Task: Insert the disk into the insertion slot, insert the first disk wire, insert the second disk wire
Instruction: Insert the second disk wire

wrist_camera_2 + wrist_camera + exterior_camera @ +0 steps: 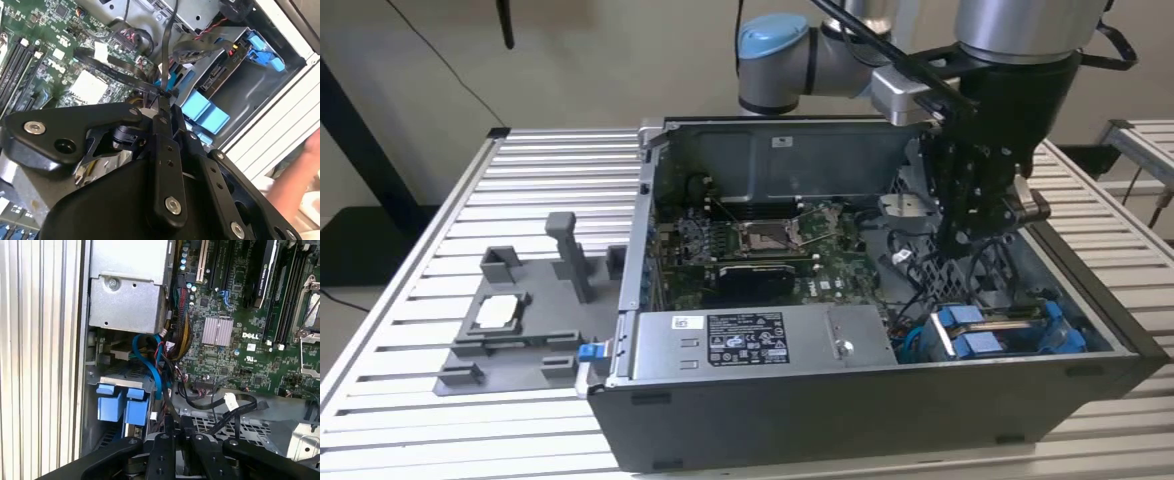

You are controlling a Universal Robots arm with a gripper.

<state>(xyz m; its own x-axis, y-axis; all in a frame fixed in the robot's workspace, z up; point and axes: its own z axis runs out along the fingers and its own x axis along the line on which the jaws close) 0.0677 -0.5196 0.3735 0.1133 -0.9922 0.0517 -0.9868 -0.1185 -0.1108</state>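
My gripper (967,235) reaches down inside the open black computer case (854,420), at the exterior view's right. In both wrist views its fingers stand close together on a thin black wire (168,50) that runs up toward the board; the gripper tip (162,97) sits just beside the insertion slot (225,75). That slot is a grey cage with blue rails (981,345) in the case's front right corner. A grey slab that looks like the disk (1007,322) lies between the rails. In the first wrist view a blue wire (152,367) curves past the blue rails (111,402) near my gripper (175,429).
A green motherboard (761,245) fills the case floor, with a silver power supply (747,340) at the front. A grey fixture tray (514,345) holding a flat silver object (498,312) sits on the slatted table outside the case. A person's hand (302,175) shows beyond the case wall.
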